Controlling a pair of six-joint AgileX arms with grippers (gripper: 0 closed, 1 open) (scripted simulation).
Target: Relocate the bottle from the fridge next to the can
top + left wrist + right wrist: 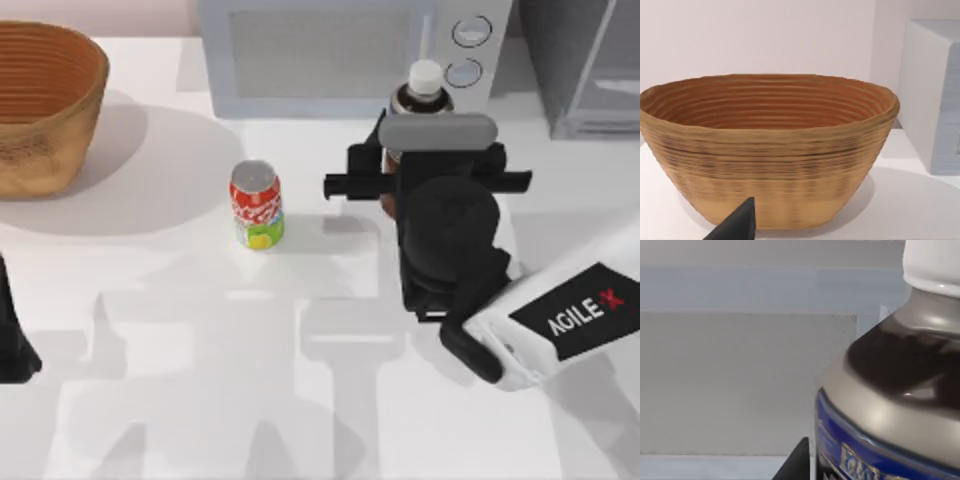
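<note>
Right gripper (425, 175) clamped on bottle (424, 88) near the tabletop's back edge, in front of microwave (330, 50), fridge (585, 60) at back right corner. Carry upright toward can (256, 204) mid-table, set just beside without knocking. Left arm parked at left edge.

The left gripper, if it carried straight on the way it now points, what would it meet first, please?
Most likely the woven basket, which stands directly ahead of the left gripper in its wrist view. How far off it is, I cannot judge.
</note>
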